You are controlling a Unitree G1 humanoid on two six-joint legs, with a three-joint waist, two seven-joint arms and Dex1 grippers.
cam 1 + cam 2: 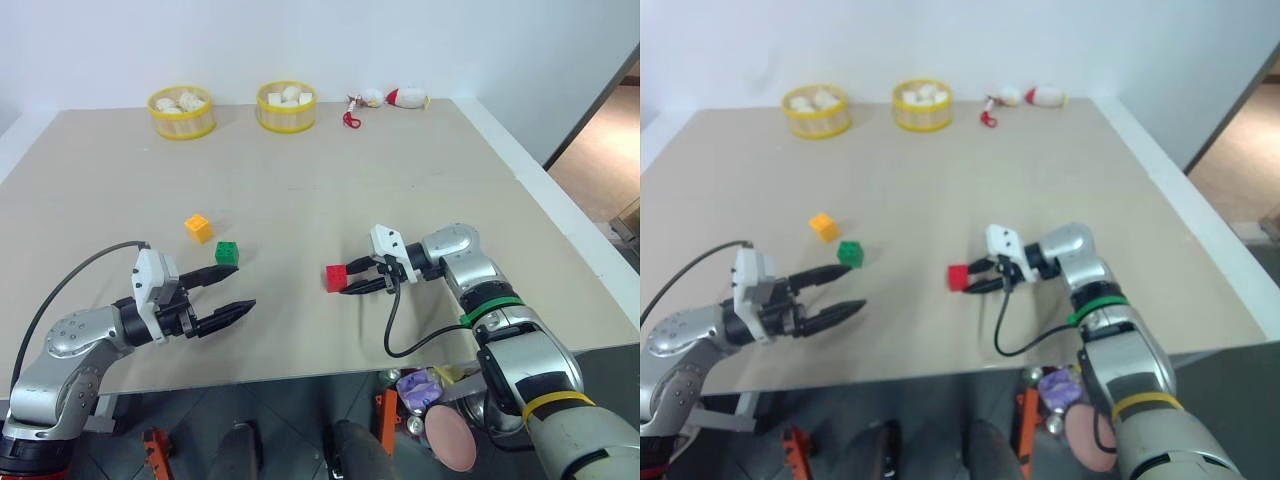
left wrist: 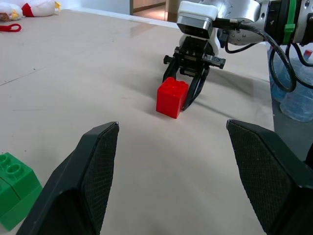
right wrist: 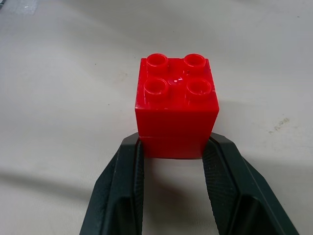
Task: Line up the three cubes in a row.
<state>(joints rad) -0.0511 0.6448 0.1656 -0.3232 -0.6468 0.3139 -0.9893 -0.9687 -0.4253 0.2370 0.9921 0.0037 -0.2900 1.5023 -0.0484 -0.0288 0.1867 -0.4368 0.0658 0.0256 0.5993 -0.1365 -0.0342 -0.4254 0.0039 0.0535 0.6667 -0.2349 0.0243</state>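
The right gripper (image 1: 352, 283) is pinching the red cube (image 3: 176, 115) by its near end, its two black fingers (image 3: 120, 196) closed against the cube's opposite sides. The cube is sitting studs up on the table (image 1: 300, 190); whether it is resting fully on the surface or barely lifted is hard to tell. The left gripper (image 1: 235, 290) is hovering just above the table with its jaws standing apart and holding nothing. Just beyond its upper finger the green cube (image 1: 227, 253) is sitting, with the yellow-orange cube (image 1: 199, 227) near it, diagonally further away and to the left. Those two are already forming a short slanted pair, while the red cube is lying well apart to their right. By my judgement the row is not yet made: the red cube is needing to be brought beside the green one, in line with the pair.
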